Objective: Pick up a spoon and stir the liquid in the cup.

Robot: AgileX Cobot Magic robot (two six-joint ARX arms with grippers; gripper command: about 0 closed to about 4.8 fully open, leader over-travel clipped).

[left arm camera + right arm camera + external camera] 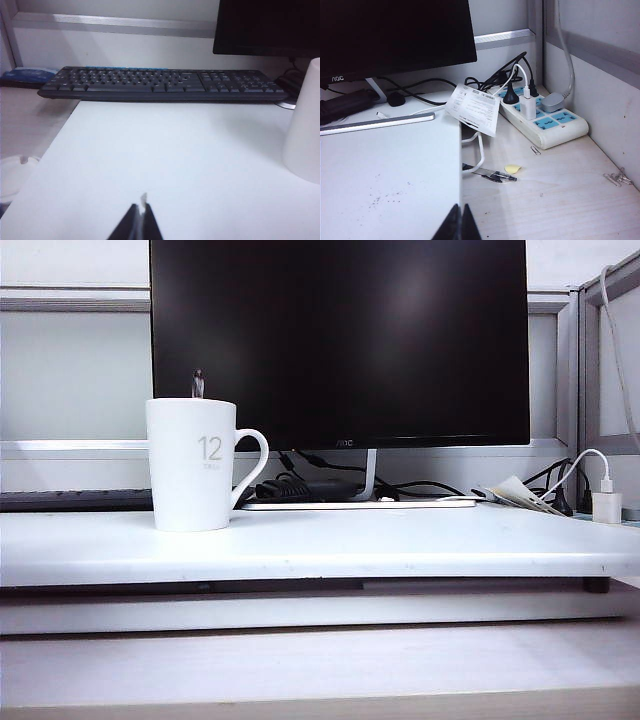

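Cup with spoon on the white table, both hands closed and empty.

The cup (192, 464) stands upright on the left part of the table (400, 545), handle to the right; the spoon (198, 384) tip pokes above its rim. The left hand (141, 212), jaws pressed together, hovers over bare table left of the cup. The right hand (460, 220), likewise closed, hangs over the table's right edge, near a power strip (540, 117).

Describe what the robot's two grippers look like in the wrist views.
Little of either shows. The left gripper appears as two thin black fingers tapering to a narrow point, with a small pale fleck at the tip. The right gripper looks the same: flat black fingers pressed into a slim wedge. No cables, markings or arm links are in view.
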